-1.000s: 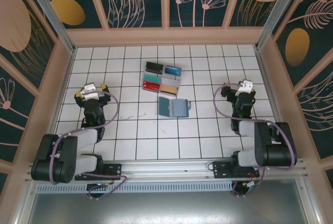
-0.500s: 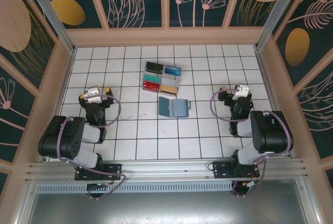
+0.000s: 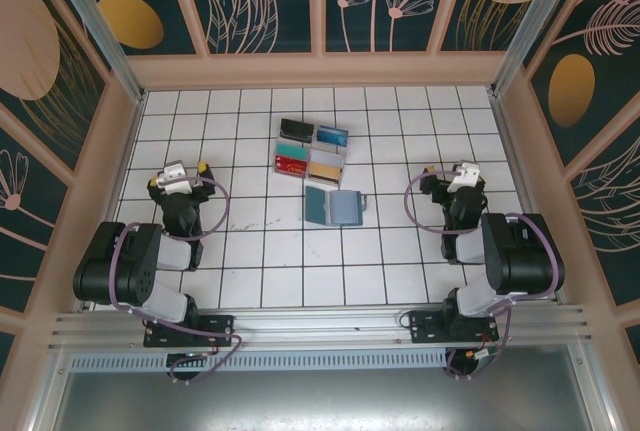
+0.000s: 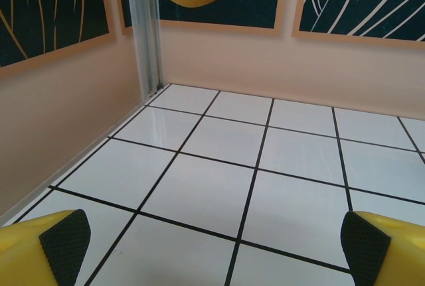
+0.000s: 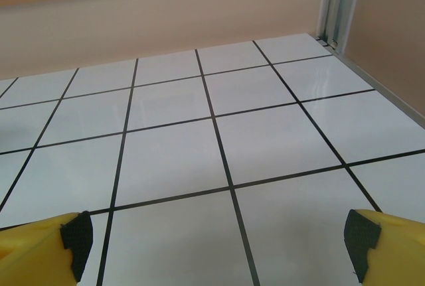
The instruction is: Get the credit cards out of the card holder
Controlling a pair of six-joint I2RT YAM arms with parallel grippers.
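We see the left tool and the right tool with their fingers spread wide, holding nothing, each over bare tiles at its own side. Between them the card holder lies open on the white-tiled table, just beside the clear tray, where a reddish card and a blue card rest. Peach walls with dark leaf panels enclose the table.
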